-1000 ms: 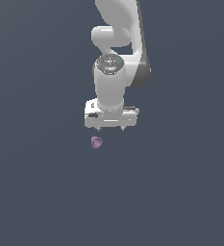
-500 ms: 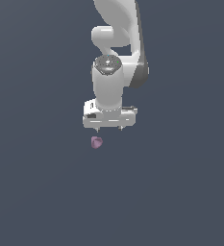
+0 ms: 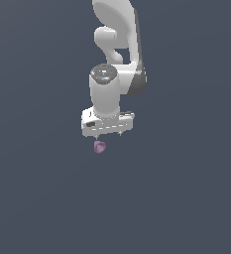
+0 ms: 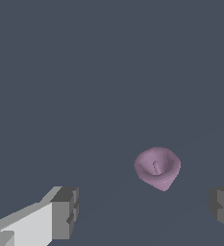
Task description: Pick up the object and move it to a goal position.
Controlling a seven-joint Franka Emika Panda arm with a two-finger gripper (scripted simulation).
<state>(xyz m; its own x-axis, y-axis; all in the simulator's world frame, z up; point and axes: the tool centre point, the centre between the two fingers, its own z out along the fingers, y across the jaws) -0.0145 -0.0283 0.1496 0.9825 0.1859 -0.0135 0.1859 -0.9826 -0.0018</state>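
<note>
Jaws now nearer the object, wide apart.

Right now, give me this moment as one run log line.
phase: approach | gripper: open, jaws spread, holding nothing | object: pinkish-purple blob, ungrasped, between and beyond the fingertips in the wrist view | contact: none

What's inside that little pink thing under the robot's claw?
The object has a darker hollow with a small ridge inside; nothing else shows in it. Its underside is hidden. The gripper hangs open above it, not touching.

The hand has sunk closer to the blob (fingers apart).
</note>
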